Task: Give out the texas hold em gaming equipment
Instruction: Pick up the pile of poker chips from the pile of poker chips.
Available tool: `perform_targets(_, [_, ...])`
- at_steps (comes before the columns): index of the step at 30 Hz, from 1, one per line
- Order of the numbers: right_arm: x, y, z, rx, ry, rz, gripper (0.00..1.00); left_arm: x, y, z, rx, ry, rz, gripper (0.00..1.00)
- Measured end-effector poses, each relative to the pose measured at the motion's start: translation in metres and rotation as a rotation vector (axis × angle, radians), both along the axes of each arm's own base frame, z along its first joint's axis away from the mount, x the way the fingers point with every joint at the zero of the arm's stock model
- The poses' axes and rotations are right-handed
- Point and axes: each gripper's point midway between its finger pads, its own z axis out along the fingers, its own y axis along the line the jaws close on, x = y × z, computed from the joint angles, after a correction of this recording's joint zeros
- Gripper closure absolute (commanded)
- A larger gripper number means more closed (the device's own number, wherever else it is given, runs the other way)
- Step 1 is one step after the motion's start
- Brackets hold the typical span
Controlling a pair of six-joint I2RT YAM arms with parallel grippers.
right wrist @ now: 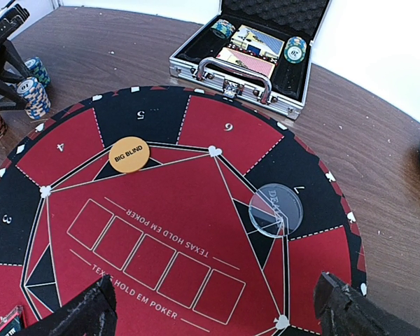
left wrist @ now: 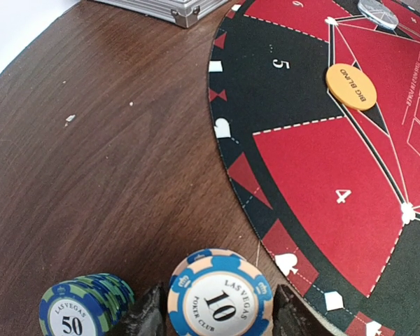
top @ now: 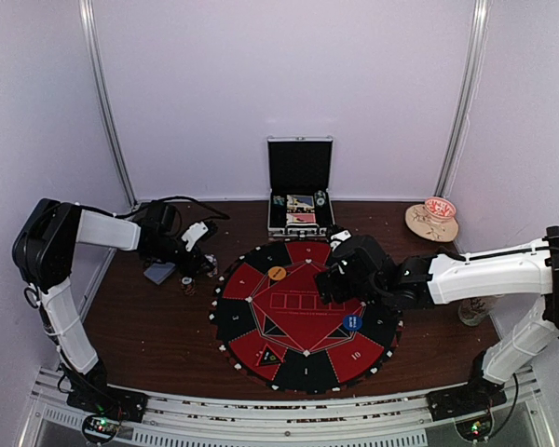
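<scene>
Here, one short stack of blue-and-peach round poker chips (left wrist: 220, 294) marked 10, standing on the brown wooden table (left wrist: 91, 175) just beside the round red-and-black felt mat (left wrist: 322, 175). Your left gripper (left wrist: 217, 318) brackets it, a finger at either rim; whether it pinches, you cannot tell. Judged stiff, slick, loose-stacked: squeeze low across the edges

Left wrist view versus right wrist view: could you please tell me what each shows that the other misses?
Left wrist only: readable faces of the 10 chip stack and the 50 chip stack. Right wrist only: inside the open case, cards and chips; also the right fingers. Both: the orange Big Blind disc and the mat.
</scene>
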Motion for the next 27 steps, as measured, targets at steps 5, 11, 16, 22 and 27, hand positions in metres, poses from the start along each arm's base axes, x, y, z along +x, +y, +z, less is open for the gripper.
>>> perform_targets(5, [0.0001, -0.0002, -0.0002, 0.000, 0.000, 0.000, 0.00, 0.0001, 0.0000, 0.0001, 0.000, 0.000, 0.000, 0.45])
perform_targets(11, [0.0009, -0.0013, 0.0029, 0.007, -0.004, -0.004, 0.00, 0.0002, 0.0000, 0.0001, 0.000, -0.001, 0.000, 0.46])
perform_targets(16, [0.0008, -0.0014, 0.0030, 0.008, -0.004, -0.003, 0.00, 0.0002, 0.0000, 0.0001, 0.000, -0.001, 0.000, 0.46])
perform_targets(22, [0.0007, -0.0013, 0.0030, 0.008, -0.004, -0.003, 0.00, 0.0003, 0.0000, 0.0002, 0.000, -0.001, 0.001, 0.49])
perform_targets(27, [0.0007, -0.0012, 0.0030, 0.009, -0.003, -0.003, 0.00, 0.0004, 0.0000, 0.0002, -0.002, 0.000, 0.003, 0.56])
